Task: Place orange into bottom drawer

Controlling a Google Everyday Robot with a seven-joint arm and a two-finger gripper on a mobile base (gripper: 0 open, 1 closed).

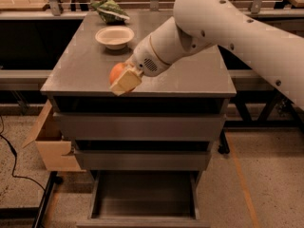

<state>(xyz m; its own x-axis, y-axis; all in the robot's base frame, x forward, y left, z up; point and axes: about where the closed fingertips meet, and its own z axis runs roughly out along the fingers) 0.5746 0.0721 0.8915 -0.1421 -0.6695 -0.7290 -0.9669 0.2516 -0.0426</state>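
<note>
The orange (116, 72) is round and sits in my gripper (122, 80), whose pale fingers (127, 81) are closed around it. The gripper holds it just above the front left part of the grey cabinet top (190, 75). My white arm reaches in from the upper right. The bottom drawer (145, 194) is pulled open below, a shallow grey tray with nothing visible on its floor. The two drawers above it are shut.
A white bowl (114, 36) and a green snack bag (109, 10) stand at the back left of the cabinet top. A cardboard box (50, 144) sits on the floor to the left. A black cable (14, 160) runs over the floor.
</note>
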